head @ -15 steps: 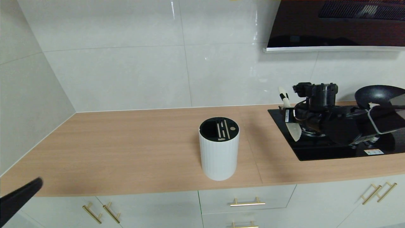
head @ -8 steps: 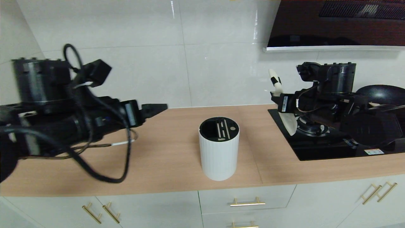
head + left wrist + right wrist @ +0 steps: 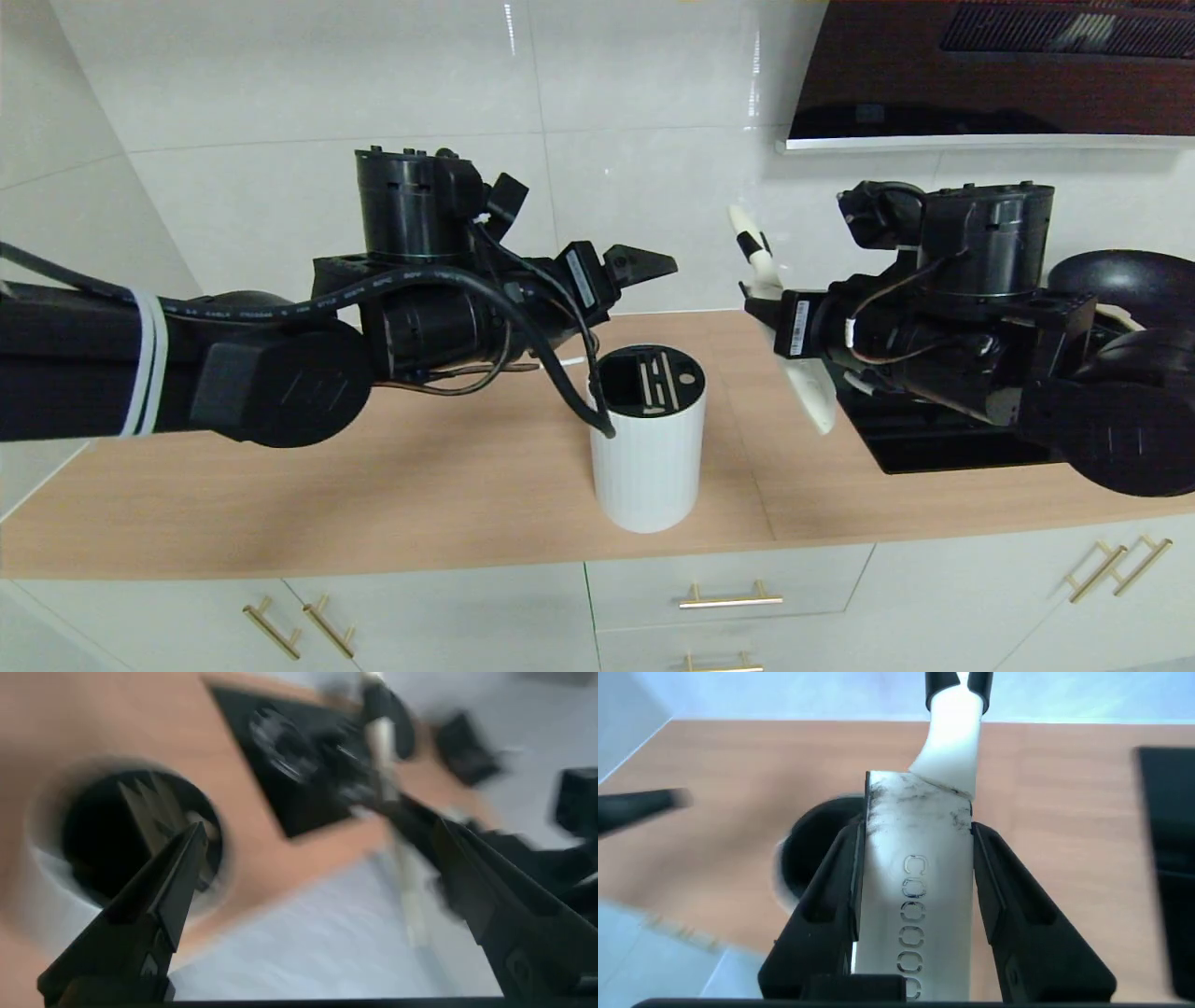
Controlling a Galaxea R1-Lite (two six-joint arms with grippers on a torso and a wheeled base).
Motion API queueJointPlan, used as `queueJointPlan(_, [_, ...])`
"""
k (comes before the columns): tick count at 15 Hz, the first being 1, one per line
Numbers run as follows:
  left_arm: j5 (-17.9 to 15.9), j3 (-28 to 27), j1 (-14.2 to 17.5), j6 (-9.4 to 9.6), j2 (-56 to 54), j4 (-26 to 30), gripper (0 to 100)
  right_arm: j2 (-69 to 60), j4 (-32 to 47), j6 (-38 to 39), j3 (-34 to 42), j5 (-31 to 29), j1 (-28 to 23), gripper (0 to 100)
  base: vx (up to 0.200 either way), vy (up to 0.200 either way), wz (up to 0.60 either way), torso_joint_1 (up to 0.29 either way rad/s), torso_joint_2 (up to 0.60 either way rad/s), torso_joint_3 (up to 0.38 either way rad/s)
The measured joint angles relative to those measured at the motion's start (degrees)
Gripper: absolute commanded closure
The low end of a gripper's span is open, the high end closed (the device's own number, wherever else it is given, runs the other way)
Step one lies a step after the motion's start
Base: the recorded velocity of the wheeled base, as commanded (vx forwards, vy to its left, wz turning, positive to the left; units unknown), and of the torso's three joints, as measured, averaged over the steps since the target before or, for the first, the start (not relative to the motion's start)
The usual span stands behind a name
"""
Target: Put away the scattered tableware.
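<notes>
A white ribbed holder (image 3: 646, 448) with a black slotted top stands near the counter's front edge. My left gripper (image 3: 644, 264) hovers open just above and behind it; in the left wrist view its fingers (image 3: 140, 924) spread wide over the holder (image 3: 93, 831). My right gripper (image 3: 780, 317) is shut on a white knife (image 3: 812, 392), held blade down, handle up, to the right of the holder. In the right wrist view the knife (image 3: 915, 877) sits clamped between the fingers (image 3: 831, 905), with the holder (image 3: 808, 849) beyond it.
A black cooktop (image 3: 934, 443) lies on the right of the wooden counter (image 3: 373, 485), with a black pan (image 3: 1120, 275) on it and a dark range hood (image 3: 990, 75) above. White drawers with gold handles (image 3: 730, 597) run below.
My left arm has swung in from the left to hover above the holder. My right arm has carried the knife leftward, off the cooktop, toward the holder.
</notes>
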Motion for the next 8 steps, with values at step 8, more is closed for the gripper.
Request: queueJointPlan(8, [-1.5, 0.2, -0.7, -0.16, 4.4, -12.5, 0, -0.5, -0.2, 0.1, 2.9, 0.2, 6.6, 100, 0.0, 0.0, 0.0, 0.0, 0.0, 0.0])
